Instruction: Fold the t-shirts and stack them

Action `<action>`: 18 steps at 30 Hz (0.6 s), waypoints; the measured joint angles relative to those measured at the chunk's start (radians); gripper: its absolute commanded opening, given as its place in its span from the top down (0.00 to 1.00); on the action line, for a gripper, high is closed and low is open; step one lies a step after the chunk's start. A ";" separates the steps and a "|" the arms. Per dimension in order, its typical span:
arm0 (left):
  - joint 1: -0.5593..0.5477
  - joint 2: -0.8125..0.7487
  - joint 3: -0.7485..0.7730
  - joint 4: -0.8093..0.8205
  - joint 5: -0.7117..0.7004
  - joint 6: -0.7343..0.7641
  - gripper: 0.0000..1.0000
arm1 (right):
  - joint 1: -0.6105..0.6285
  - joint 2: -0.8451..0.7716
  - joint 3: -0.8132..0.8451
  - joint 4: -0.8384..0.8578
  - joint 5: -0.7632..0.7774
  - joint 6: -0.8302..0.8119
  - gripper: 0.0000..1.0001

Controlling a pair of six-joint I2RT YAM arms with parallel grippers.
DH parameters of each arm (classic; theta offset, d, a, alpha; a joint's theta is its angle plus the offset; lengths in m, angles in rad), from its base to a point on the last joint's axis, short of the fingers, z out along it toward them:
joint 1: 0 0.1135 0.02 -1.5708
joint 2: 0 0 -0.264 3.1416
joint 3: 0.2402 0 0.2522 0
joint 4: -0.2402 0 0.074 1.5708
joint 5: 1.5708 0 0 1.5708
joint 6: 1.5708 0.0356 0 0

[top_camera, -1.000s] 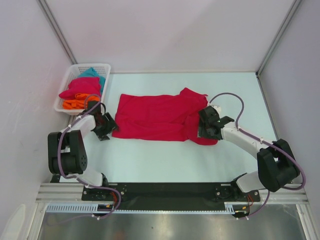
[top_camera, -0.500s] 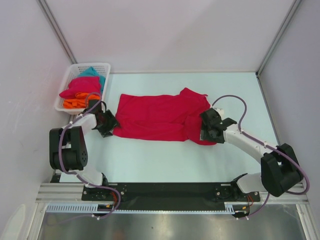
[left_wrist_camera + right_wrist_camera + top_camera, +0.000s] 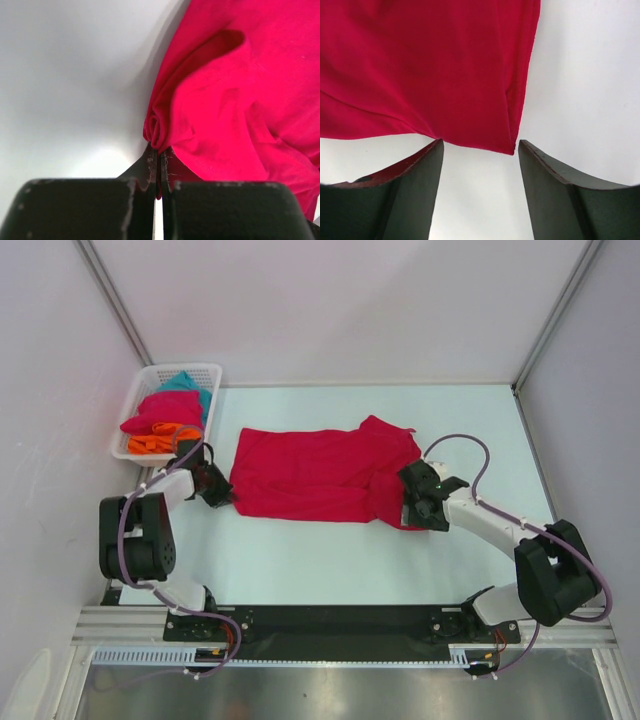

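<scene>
left tool (image 3: 224,493) was gaping beside the red shirt (image 3: 320,475) a sec ago. now it's snapped tight on a bunched fold at the shirt's 8 o'clock edge, and that edge has crept in a touch toward centre. right tool (image 3: 418,502) hasn't closed: jaws wide, parked at the shirt's 4 o'clock corner, nothing held. so one end is gripped, the other not yet. i'd judge the fold can't start till the right side pinches too. shirt lies spread mid-bench (image 3: 330,560), long axis 9 to 3.

left wrist cam shows what the top view can't: jaws pressed together w/ a ridge of red cloth puckering up just ahead of them. right wrist cam shows the hem corner sitting just ahead of the gap between the open jaws, bare bench between them, no contact. only the top view has the basket (image 3: 128,415) at 10 o'clock, w/ the spare shirts (image 3: 160,412) (pink-red, orange, teal) heaped inside.
</scene>
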 measured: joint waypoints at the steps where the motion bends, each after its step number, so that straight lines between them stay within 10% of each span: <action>1: 0.000 -0.011 0.000 -0.004 0.000 0.000 1.00 | 0.000 0.002 -0.001 0.000 0.000 0.000 0.41; 11: 0.000 -0.130 0.000 -0.061 0.000 0.006 1.00 | 0.000 0.005 -0.041 0.023 0.000 0.007 1.00; 18: 0.000 -0.185 0.000 -0.098 0.000 0.010 1.00 | 0.003 -0.029 -0.070 0.017 0.002 0.019 1.00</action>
